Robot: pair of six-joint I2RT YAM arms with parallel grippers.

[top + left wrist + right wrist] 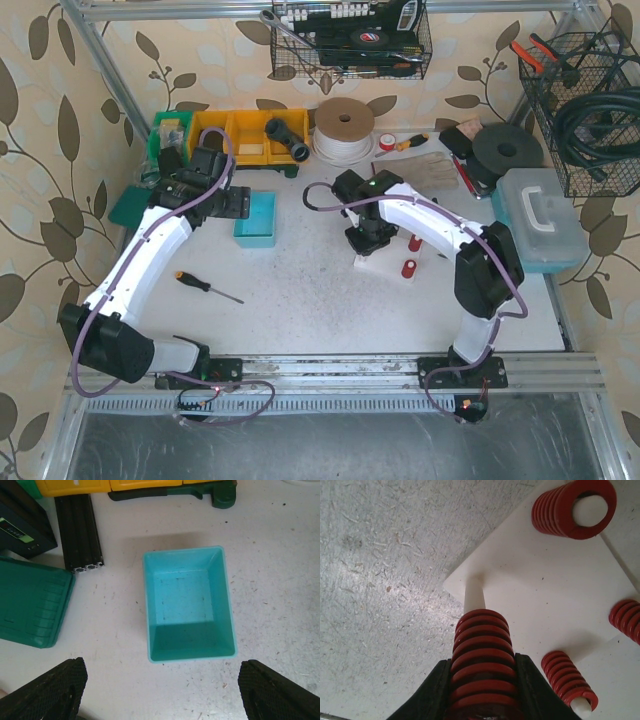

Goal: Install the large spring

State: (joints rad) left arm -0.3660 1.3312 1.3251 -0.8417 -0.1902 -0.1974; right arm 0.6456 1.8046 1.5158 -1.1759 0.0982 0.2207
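My right gripper (482, 680) is shut on a large red spring (481, 655) and holds it over a white peg (474, 594) at the near corner of the white base plate (535, 585); the peg enters the spring's lower end. Another large red spring (570, 507) sits on a peg at the plate's far corner. A smaller red spring (567, 680) sits on a peg to the right, and one more (626, 617) shows at the right edge. In the top view the right gripper (368, 238) hovers over the plate (375, 265). My left gripper (160, 687) is open and empty above the table, near a teal bin (187, 605).
A green lid (30, 605) and a black aluminium bar (77, 532) lie left of the teal bin. A screwdriver (208, 287) lies on the table's front left. Yellow bins (240, 135), a tape roll (343, 128) and a plastic toolbox (540, 215) line the back and right.
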